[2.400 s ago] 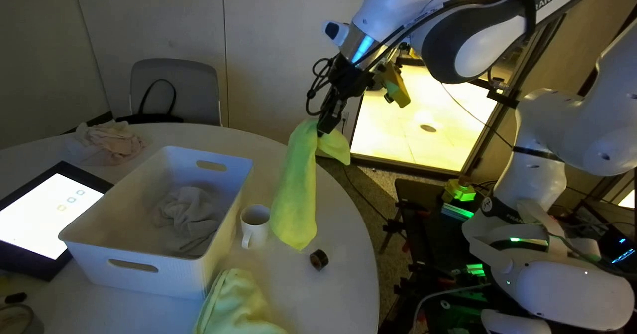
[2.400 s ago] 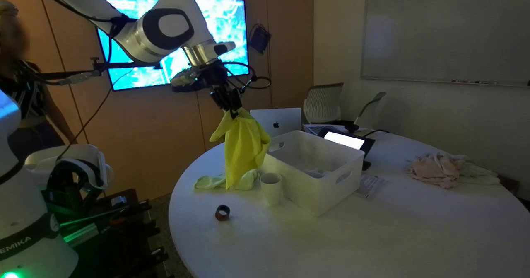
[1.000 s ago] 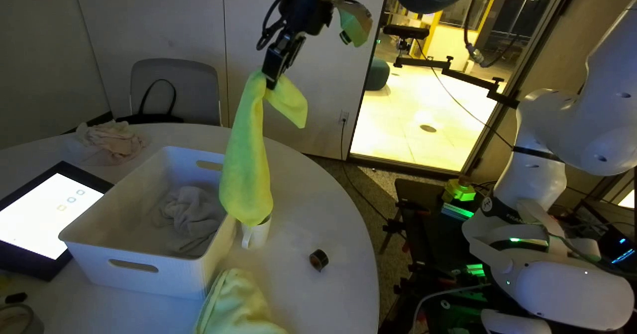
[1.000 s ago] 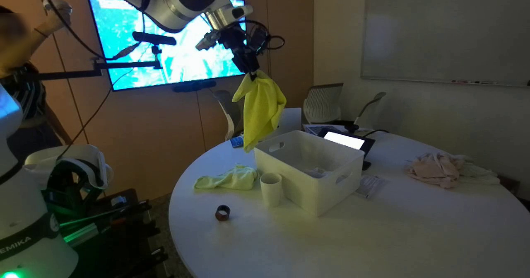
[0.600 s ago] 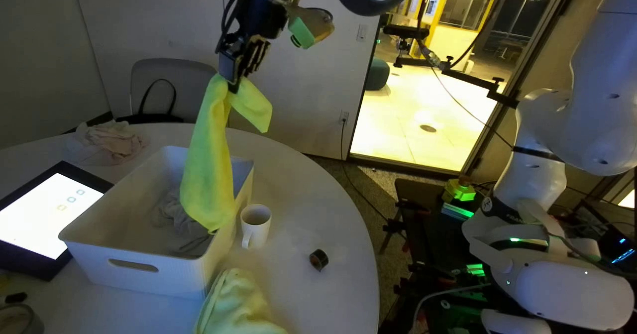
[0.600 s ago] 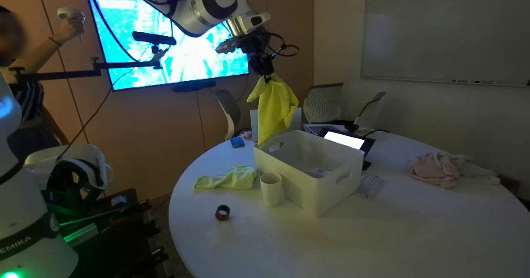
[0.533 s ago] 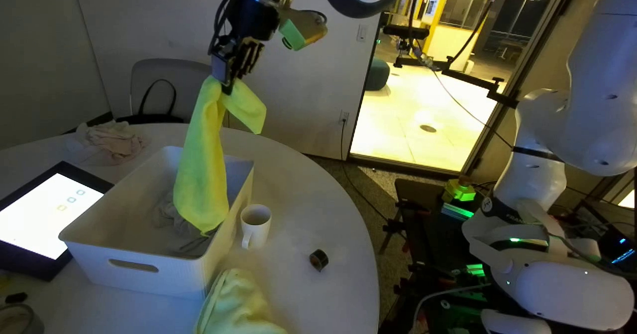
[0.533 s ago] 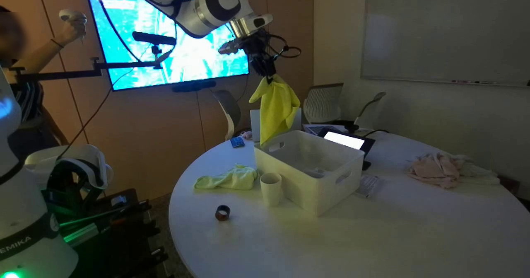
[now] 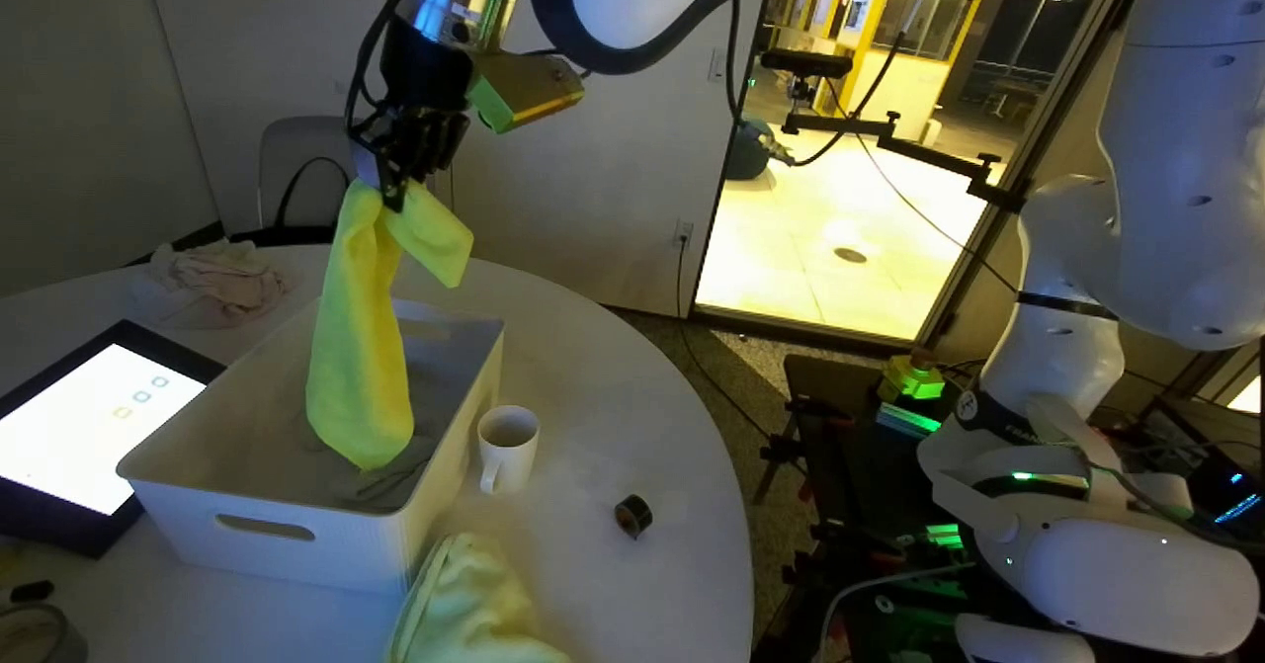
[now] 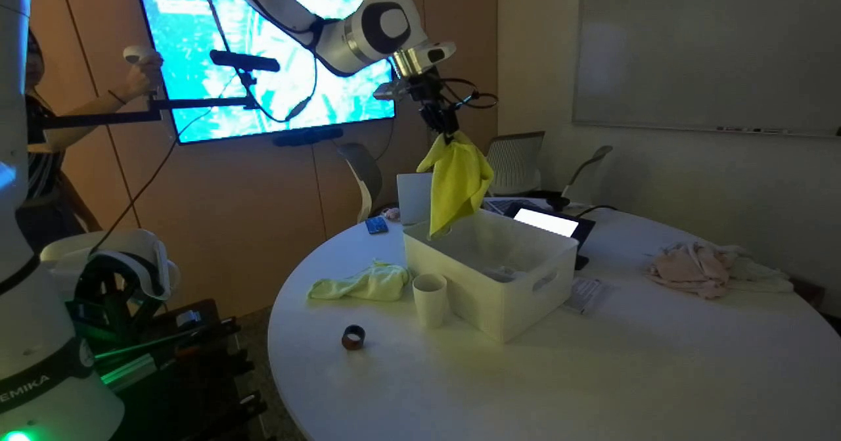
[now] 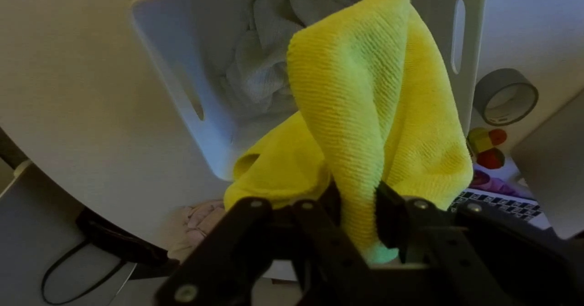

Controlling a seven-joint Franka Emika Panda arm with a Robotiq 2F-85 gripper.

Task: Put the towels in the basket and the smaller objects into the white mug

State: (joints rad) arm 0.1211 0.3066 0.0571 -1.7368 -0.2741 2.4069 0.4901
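Wrist view: my gripper [image 11: 360, 217] clenches a yellow towel [image 11: 342, 91] over the white basket [image 11: 171, 46], a grey towel [image 11: 273, 41] crumpled inside. Farther off, in both exterior views, I see the white mug [image 9: 514, 463] between the basket and the edge of the table [image 9: 613, 416], near another towel [image 10: 364, 284].

The white worktop [image 10: 624, 375] has a rounded edge. On it stands the white basket [image 10: 483, 296], with the white mug [image 10: 430, 306] upright just beside it. A yellow-green towel [image 10: 368, 284] lies crumpled near both; a dark ring-shaped roll [image 10: 353, 344] sits apart, toward the edge. Near the basket too are a dark-framed tablet [image 9: 94, 426] and a grey laptop [image 10: 414, 198]; a pink and whitish cloth pile [image 10: 696, 270] lies well apart, and in the wrist view a grey tape roll [image 11: 492, 87] shows near the basket.
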